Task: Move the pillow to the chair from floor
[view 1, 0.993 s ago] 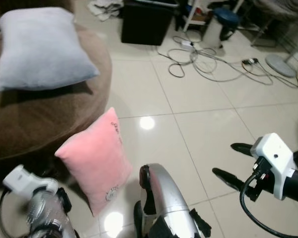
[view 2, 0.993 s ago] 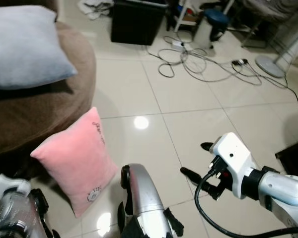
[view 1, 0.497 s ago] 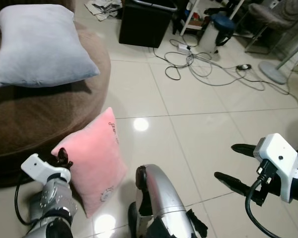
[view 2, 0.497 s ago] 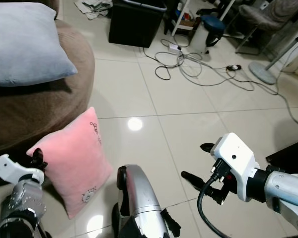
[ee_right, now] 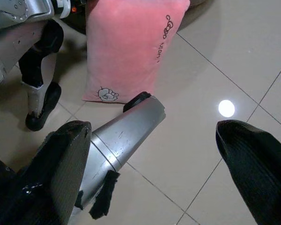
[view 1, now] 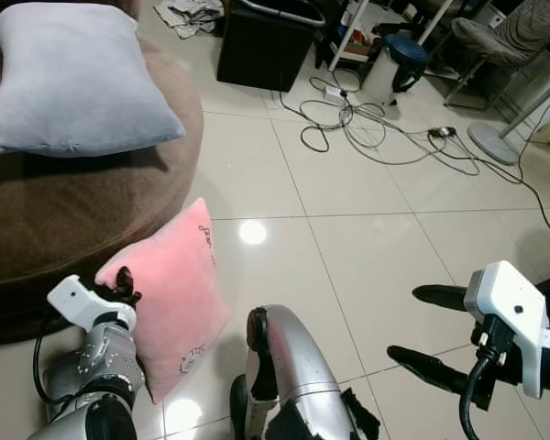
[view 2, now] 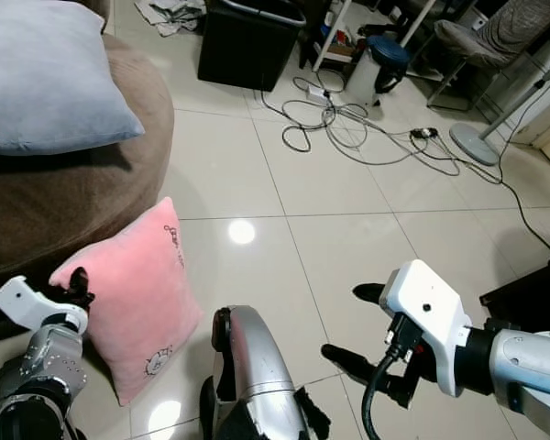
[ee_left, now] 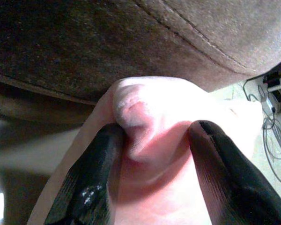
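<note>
My left end effector (ee_left: 152, 140) pinches the pink pillow (view 1: 170, 293) corner; right end effector (view 1: 431, 330) wide. Next, I lift toward the chair (view 1: 64, 211).

Both eye views look forward and down from the robot's head, sharing the pink pillow (view 1: 171, 295), the brown chair (view 1: 73, 206), the tiled floor (view 1: 367, 229) and a tangle of cables (view 2: 348, 124), the right eye set slightly aside. The left wrist view sits very close, looking along its fingers (ee_left: 91, 178) at a pillow corner against the chair. The right wrist view looks down from farther off between its fingers (ee_right: 253, 164) at the same pillow and floor.
</note>
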You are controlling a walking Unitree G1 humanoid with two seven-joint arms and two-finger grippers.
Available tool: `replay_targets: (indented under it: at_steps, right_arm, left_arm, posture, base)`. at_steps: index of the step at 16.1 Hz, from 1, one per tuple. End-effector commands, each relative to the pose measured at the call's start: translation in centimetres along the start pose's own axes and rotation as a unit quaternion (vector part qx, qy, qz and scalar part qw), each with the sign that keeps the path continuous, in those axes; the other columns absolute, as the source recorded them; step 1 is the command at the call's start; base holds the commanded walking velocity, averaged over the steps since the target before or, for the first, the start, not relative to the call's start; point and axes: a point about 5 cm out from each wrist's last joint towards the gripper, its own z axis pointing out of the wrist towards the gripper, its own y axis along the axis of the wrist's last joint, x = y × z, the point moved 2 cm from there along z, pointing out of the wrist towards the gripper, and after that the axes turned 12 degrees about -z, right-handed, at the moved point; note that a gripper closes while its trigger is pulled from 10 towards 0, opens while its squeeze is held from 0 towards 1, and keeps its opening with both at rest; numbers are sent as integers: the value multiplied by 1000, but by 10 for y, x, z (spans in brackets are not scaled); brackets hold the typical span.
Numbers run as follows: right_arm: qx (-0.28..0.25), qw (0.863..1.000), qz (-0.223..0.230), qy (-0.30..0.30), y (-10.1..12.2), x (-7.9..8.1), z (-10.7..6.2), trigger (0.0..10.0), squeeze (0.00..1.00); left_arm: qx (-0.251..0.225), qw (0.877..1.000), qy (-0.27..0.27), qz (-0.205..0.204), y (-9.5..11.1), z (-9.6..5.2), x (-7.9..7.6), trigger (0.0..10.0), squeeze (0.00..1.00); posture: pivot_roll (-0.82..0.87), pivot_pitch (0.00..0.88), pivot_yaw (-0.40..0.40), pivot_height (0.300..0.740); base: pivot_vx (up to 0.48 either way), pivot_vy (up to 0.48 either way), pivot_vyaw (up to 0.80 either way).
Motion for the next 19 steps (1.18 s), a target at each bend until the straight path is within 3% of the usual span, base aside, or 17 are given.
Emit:
replay_targets:
  at_steps: [1,3,5,6,7,19]
  right_arm:
    - [14,1000,1,-7,-2,-2,-5,10000,0]
    - [12,1000,5,-1,-2,2,-5,10000,0]
    - [18,1000,5,13,-3,6,-5,10000,0]
    - [21,1000,5,16,-4,7,-6,10000,0]
    - [23,1000,6,16,-5,7,-7,10000,0]
    - [40,998,14,35,-11,13,-10,10000,0]
  left_arm:
    - [49,999,-10,8,-23,-4,-7,10000,0]
    - [58,998,-13,14,-29,-6,-9,10000,0]
    - [59,998,-14,17,-30,-6,-10,2941,0]
    - [59,998,-15,20,-31,-6,-10,392,0]
    - [61,998,-16,22,-31,-6,-11,0,0]
    - [64,997,-25,16,-35,-9,-11,0,0]
  posture:
    - [-426,123,-350,521]
    - [-424,119,-350,521]
    - [-427,120,-348,521]
    - [-427,122,-347,521]
    - [-428,122,-347,521]
    - [-425,113,-353,521]
  base:
    - [0,0,0]
    - [0,0,0]
    - [0,0,0]
    - [0,0,0]
    - [0,0,0]
    - [0,0,0]
